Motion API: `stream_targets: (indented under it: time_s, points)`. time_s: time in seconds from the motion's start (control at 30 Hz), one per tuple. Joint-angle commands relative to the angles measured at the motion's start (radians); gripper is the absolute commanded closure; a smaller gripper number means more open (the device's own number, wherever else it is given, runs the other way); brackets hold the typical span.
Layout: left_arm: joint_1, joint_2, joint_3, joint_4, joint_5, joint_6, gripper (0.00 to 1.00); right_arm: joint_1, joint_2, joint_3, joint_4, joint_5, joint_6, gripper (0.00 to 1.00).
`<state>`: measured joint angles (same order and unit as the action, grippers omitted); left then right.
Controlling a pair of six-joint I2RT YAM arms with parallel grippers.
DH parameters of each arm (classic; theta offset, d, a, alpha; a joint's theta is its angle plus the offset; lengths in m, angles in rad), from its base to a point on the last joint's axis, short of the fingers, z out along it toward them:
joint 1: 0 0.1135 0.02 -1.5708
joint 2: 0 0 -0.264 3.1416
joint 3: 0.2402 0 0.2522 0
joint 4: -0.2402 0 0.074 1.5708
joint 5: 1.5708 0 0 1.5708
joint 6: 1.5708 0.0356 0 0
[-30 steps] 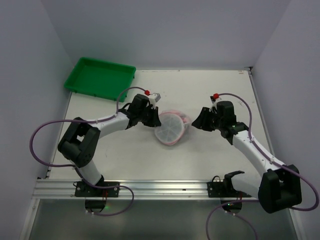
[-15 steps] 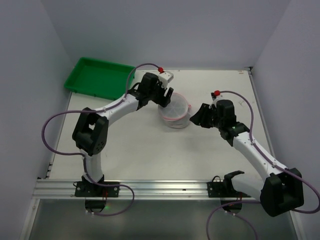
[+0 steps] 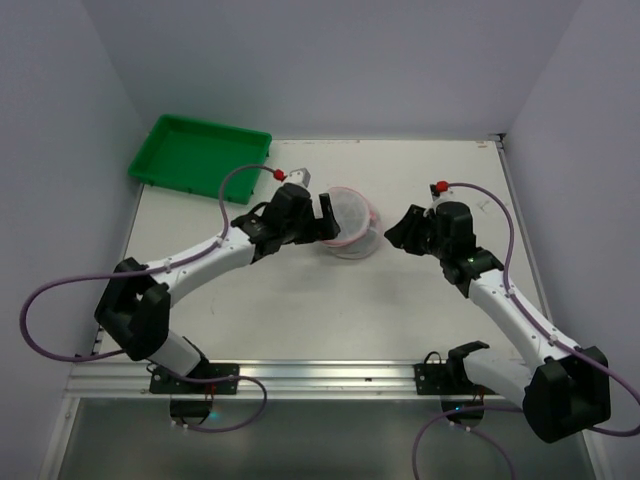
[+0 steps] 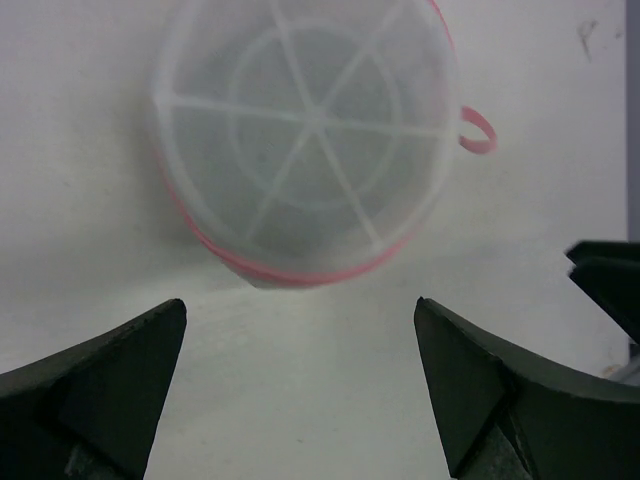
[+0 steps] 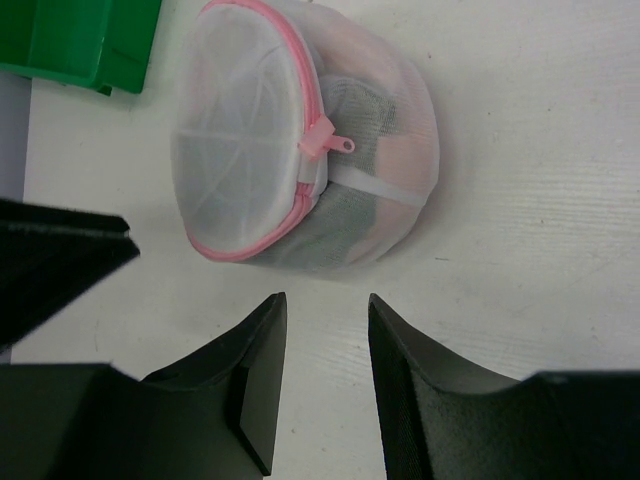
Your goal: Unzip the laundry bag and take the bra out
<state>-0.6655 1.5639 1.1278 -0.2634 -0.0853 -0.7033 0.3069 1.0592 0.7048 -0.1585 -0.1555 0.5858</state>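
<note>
Centre of white table (image 3: 300, 300), between two grippers: one laundry bag (image 3: 350, 222). Round dome, translucent white mesh, pink zipper rim, tipped on side. Flat face shows six white ribs spoked off centre ring. Grey and peach fabric visible through mesh. One pink zipper pull (image 5: 330, 143) on rim, one pink loop (image 4: 478, 130) at side. Left gripper (image 3: 322, 215) just beside bag, black fingers spread wide, nothing held. Right gripper (image 3: 395, 232) near opposite side, fingers narrowly parted, empty. One green tray (image 3: 200, 157), rigid rectangular plastic, far-left corner, well apart.
</note>
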Motion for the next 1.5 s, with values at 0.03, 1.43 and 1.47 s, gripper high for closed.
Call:
stream_targets:
  time_s: [0.03,1.43,1.47]
  points:
    - [-0.134,-0.091,-0.091,0.073,-0.093,-0.383,0.00,0.003,-0.007,0.038,0.036,0.027,0.009,0.59]
    - [0.010,-0.008,-0.238,0.323,-0.018,-0.283,0.98,0.086,0.047,0.021,0.109,-0.087,-0.103,0.59]
    - [0.012,-0.018,-0.238,0.300,-0.004,-0.251,0.99,0.104,0.056,0.033,0.112,-0.081,-0.109,0.59]
